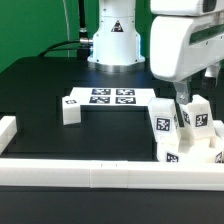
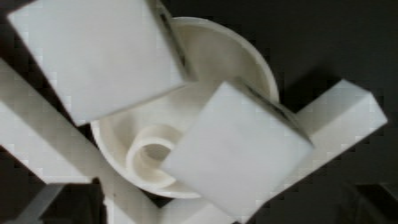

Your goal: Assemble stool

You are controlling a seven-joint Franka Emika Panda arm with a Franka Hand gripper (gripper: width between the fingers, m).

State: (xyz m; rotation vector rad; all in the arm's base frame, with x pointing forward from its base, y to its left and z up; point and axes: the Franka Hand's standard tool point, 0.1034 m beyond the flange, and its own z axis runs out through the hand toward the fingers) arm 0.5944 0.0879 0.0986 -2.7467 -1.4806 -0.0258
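Hanging wide open over the seat (image 2: 226,52), the tool (image 1: 190,112) is hemmed by legs (image 1: 160,122) beside the edge bar (image 1: 100,172).

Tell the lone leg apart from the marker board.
The lone leg is blocky and stands up from the table; the marker board lies thin and flat. The leg shows one tag, the board four. The leg is far smaller, by the board's corner on the exterior view's left. Both are white with black-and-white tags.
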